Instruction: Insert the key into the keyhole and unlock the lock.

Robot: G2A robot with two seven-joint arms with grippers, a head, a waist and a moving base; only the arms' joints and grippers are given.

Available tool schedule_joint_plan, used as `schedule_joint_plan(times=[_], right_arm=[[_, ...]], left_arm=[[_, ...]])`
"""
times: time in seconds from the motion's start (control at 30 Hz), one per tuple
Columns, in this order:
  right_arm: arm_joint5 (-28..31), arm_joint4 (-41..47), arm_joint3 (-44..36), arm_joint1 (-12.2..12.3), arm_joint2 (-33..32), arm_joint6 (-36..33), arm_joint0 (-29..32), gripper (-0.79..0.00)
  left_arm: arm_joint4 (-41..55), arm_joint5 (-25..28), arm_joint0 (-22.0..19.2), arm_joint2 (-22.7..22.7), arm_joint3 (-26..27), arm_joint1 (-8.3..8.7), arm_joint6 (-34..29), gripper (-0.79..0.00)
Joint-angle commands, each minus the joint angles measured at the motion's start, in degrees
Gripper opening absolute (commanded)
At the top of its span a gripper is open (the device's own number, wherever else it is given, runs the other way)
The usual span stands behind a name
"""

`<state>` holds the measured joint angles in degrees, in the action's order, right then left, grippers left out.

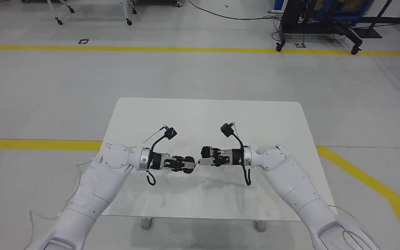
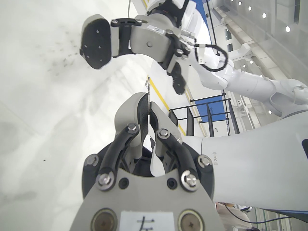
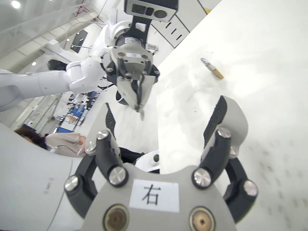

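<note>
My left gripper (image 2: 148, 99) is shut on a thin metal key (image 2: 148, 86), whose blade sticks out past the fingertips. It hangs over the middle of the white table (image 1: 275, 119), tip to tip with my right gripper (image 1: 204, 152). My right gripper (image 3: 166, 118) is open with nothing between its fingers (image 3: 220, 116), and its black pad (image 2: 96, 41) faces the key. A small brass-and-silver piece, seemingly the lock (image 3: 213, 68), lies flat on the table beyond the right gripper. The left gripper (image 3: 138, 106) points the key towards the right one.
The tabletop (image 2: 36, 97) carries faint dark scuff marks. Yellow floor lines (image 1: 187, 49) run past the table, and a black wheeled frame (image 1: 325, 25) stands far behind it. A person (image 3: 60, 140) is beyond the table edge, touching nothing.
</note>
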<state>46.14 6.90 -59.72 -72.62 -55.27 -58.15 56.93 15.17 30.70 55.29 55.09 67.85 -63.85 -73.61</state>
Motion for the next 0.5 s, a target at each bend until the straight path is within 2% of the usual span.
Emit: schedule_joint_plan(times=[0.0, 0.17, 0.37, 0.47], right_arm=[[-1.51, 3.23, -0.22, 0.63, 1.53, -1.52, -0.56, -0.416], [-2.75, 6.15, 1.04, 1.95, 4.47, -2.76, -2.49, -0.496], [-2.91, 8.62, 2.19, 3.03, 7.41, -2.91, -4.10, -0.496], [-2.70, 9.25, 2.84, 3.37, 8.84, -2.70, -4.85, -0.520]], left_arm=[[0.31, 0.36, -0.36, -1.35, -0.14, 0.30, 0.37, -0.785], [1.07, 1.27, -1.78, -3.64, -0.86, 1.16, 1.29, -0.785], [2.77, 2.50, -2.89, -5.93, -1.52, 1.97, 2.51, -0.785], [3.27, 2.89, -3.36, -7.11, -1.68, 2.34, 2.90, -0.785]])
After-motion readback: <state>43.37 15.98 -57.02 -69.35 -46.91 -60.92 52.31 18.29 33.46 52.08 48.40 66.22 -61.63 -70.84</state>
